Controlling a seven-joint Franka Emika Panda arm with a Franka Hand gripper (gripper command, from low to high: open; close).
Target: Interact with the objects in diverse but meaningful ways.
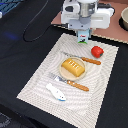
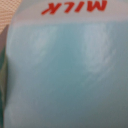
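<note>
The placemat (image 1: 70, 75), pale and ribbed, lay on a black table (image 1: 20, 60) and served as the reference for everything else. At its far edge the gripper (image 1: 83, 36) hung low beneath the white body of the arm (image 1: 86, 17). A small white carton (image 1: 83, 34) with blue-green print was held between its fingers. The wrist view was filled by a pale blue carton face (image 2: 65, 70) bearing the red word "MILK", too close to show the fingers.

Near the placemat's middle rested a round plate (image 1: 73, 75) carrying the golden-yellow bread loaf (image 1: 73, 67). The red tomato (image 1: 97, 51) sat near the placemat's far corner on the exterior view's right. An orange-handled knife (image 1: 86, 59) lay between the tomato and the plate, and an orange-handled fork (image 1: 70, 82) lay on the plate's near side. The white-and-blue tube-like piece (image 1: 55, 92) lay close to the placemat's near edge.
</note>
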